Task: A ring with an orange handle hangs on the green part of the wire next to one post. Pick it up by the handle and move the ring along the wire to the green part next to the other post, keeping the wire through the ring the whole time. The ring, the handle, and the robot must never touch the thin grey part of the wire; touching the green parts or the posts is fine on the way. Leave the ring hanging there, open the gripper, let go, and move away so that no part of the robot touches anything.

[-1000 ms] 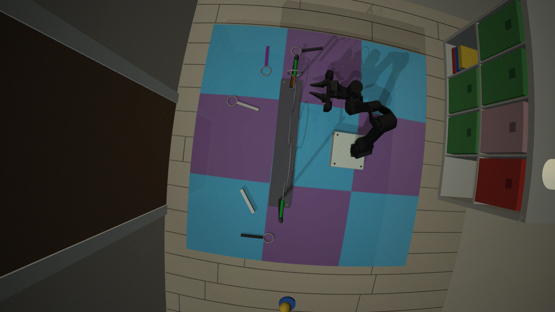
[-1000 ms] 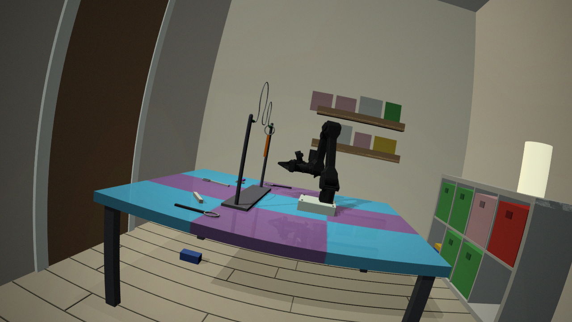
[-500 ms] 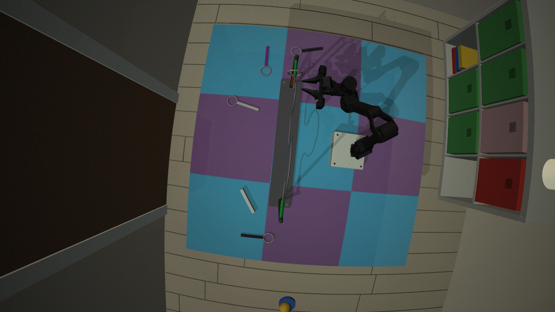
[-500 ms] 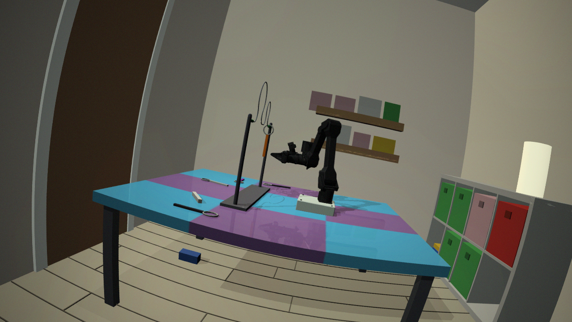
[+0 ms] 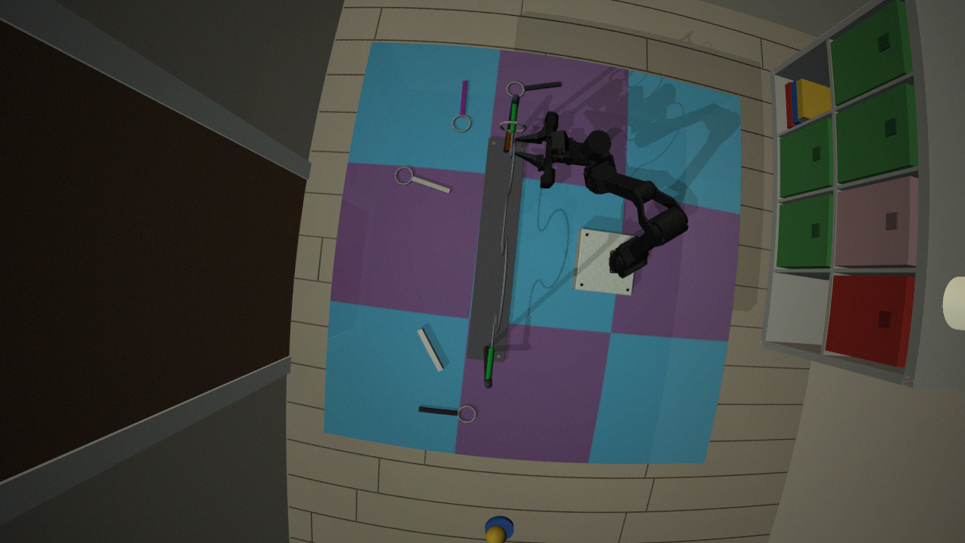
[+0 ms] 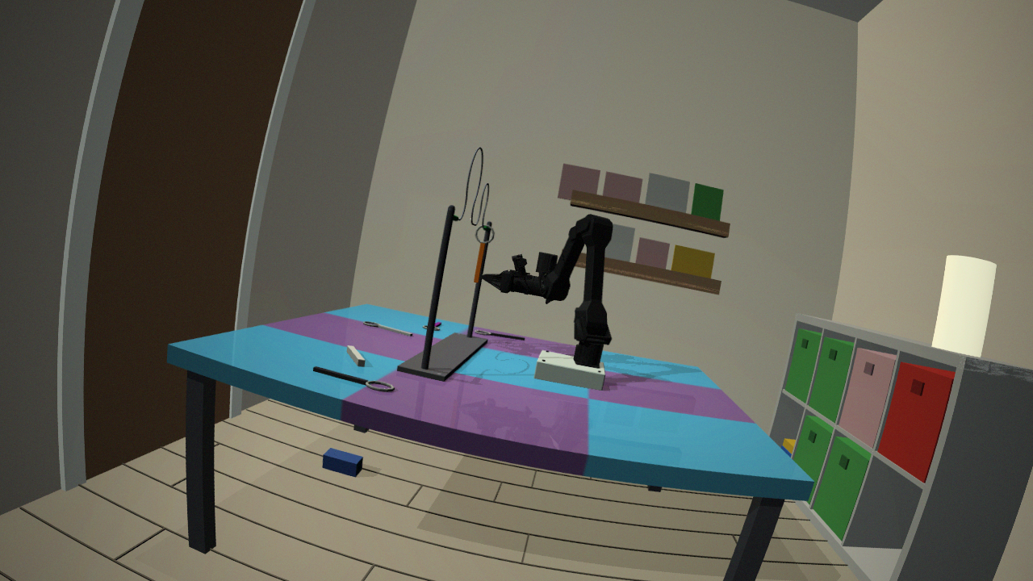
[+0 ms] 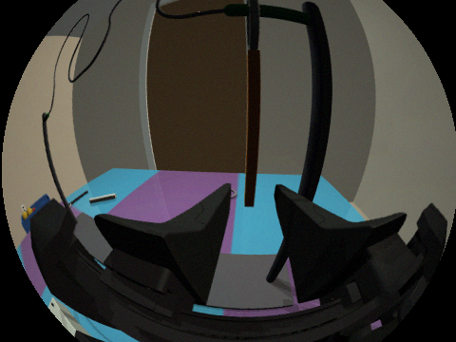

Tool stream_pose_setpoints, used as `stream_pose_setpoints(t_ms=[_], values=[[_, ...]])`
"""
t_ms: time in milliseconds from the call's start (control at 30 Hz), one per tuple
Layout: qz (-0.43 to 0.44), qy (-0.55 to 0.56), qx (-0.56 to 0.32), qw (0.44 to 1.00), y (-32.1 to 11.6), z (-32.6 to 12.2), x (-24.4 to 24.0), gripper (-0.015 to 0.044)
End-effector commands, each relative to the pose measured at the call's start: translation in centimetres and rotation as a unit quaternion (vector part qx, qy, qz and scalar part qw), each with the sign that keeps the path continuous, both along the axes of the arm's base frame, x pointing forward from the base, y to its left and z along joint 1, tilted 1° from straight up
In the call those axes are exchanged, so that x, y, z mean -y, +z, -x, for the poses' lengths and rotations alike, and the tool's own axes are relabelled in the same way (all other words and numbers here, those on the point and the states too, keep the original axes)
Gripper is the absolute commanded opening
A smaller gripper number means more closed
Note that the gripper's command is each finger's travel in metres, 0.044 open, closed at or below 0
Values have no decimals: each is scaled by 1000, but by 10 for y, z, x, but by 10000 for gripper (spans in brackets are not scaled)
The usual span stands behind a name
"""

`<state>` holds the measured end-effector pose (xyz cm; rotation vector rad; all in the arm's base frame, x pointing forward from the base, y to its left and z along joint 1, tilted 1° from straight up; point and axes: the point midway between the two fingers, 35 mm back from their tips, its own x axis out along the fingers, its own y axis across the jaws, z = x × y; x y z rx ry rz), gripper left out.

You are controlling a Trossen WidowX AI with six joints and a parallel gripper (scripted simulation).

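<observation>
Open gripper (image 5: 518, 147) (image 6: 483, 277) (image 7: 253, 189) just short of the orange handle (image 5: 508, 142) (image 6: 479, 262) (image 7: 253, 119).

The fingers stand apart with nothing clamped between them; in the wrist view the handle's lower end shows in line with the gap, a little below the fingertips; the ring (image 5: 501, 127) (image 6: 476, 239) hangs around the green part (image 5: 514, 116) (image 7: 285, 14) of the wire, beside one post (image 5: 515, 99) (image 6: 474, 307) (image 7: 320, 95), its handle pointing down; the thin grey part (image 5: 507, 202) (image 6: 469, 173) (image 7: 190, 17) runs in bends toward the other post (image 5: 488, 384) (image 6: 438, 289) (image 7: 53, 161), where the second green part (image 5: 489, 364) carries no ring; the dark base plate (image 5: 495, 256) (image 6: 451, 353) (image 7: 252, 280) lies under the wire; the arm (image 5: 623, 187) (image 6: 593, 267) reaches across from its white base (image 5: 586, 283) (image 6: 552, 370).
</observation>
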<state>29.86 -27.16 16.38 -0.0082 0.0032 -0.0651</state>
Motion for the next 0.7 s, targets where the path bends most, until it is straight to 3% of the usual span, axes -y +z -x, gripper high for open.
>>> stream_pose_setpoints(t_ms=[0, 667], values=[[-2, -2, 0, 1000, 0, -6, 2, 160], [-2, -2, 2, 1000, 1, -38, 3, 160]])
